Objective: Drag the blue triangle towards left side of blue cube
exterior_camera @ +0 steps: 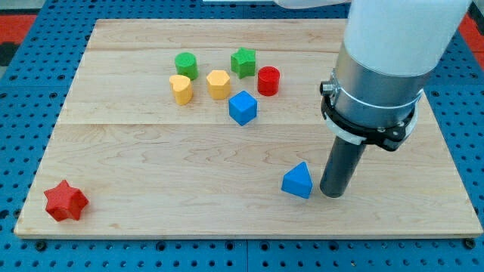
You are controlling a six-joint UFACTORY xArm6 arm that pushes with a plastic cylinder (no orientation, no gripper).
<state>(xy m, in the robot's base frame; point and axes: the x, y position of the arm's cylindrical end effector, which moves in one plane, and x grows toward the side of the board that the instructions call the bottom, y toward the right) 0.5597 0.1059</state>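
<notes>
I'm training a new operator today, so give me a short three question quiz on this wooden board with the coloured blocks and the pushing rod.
1. True or false: my tip sits at the view's right of the small blue triangle block.
2. Multiple choice: the blue cube block lies from the blue triangle toward A) the view's top left, B) the view's bottom right, C) the view's bottom left.
3. Which block sits alone near the bottom left corner of the pale wooden board?

Key: 1 true. 2 A. 3 the red star block.
</notes>
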